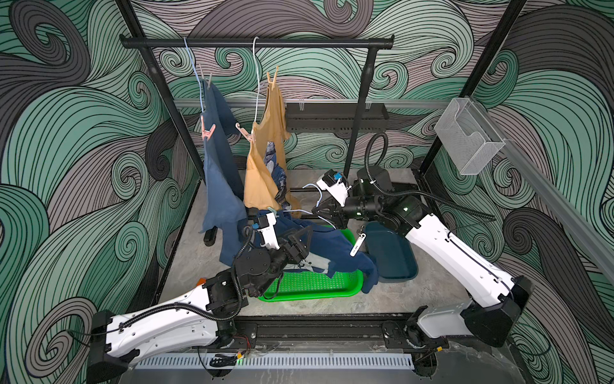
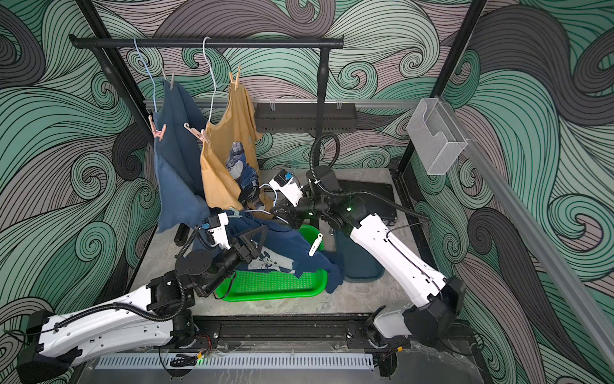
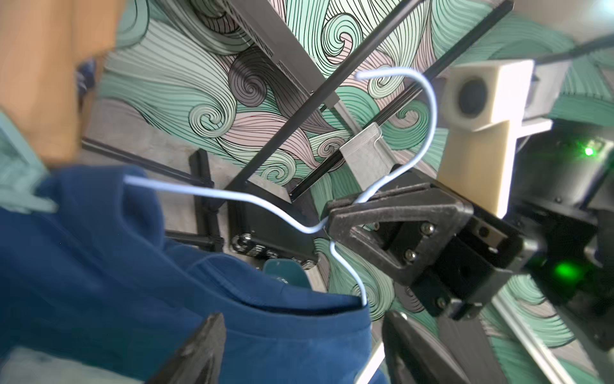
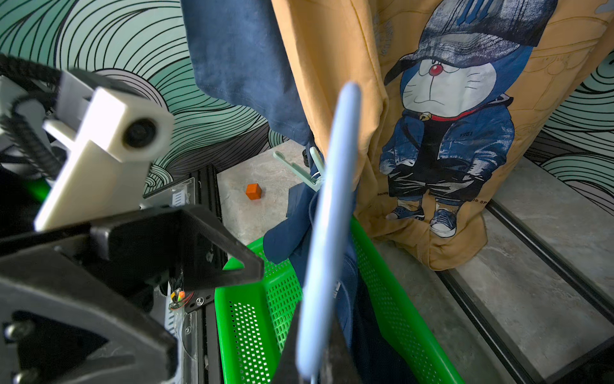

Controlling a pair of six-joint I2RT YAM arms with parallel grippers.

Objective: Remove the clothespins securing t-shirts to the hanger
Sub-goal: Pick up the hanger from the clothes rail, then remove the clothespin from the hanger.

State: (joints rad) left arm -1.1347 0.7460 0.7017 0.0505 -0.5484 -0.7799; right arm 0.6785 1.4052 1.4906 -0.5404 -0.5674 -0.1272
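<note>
My right gripper (image 1: 315,211) (image 4: 315,365) is shut on the neck of a pale blue wire hanger (image 3: 428,109) (image 4: 332,216). The navy t-shirt (image 1: 332,246) (image 3: 133,266) on it droops into the green basket (image 1: 315,286). A pale teal clothespin (image 1: 273,211) (image 4: 299,166) grips one shoulder, and a white clothespin (image 1: 357,244) (image 2: 315,244) sits on the other side. My left gripper (image 1: 300,237) (image 3: 299,335) is open over the navy cloth, holding nothing. On the rail hang a medium blue t-shirt (image 1: 221,173) and a mustard t-shirt (image 1: 265,156), each with a pink clothespin (image 1: 207,129) (image 1: 244,133).
A black rail (image 1: 255,42) carries two hung hangers, with grey (image 1: 207,79) and tan (image 1: 272,79) pegs near their tops. A dark teal tray (image 1: 392,256) stands right of the basket. An orange cube (image 4: 253,191) lies on the table. A clear bin (image 1: 468,136) hangs at right.
</note>
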